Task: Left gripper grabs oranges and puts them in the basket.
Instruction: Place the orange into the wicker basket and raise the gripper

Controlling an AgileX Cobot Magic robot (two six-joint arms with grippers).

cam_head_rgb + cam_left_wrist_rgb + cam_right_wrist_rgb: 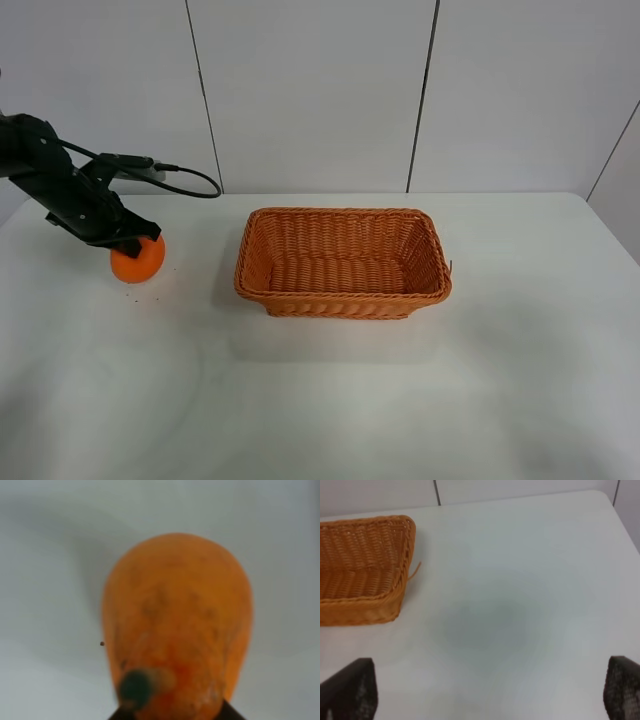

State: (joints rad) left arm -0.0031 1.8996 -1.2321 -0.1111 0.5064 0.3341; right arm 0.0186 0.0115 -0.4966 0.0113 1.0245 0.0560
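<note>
Left gripper [132, 243] sat right over the orange [137, 260] on the table [320, 400], well left of the empty basket [343, 262], its jaws closed on the fruit; right gripper [485, 690] idled spread wide.
</note>
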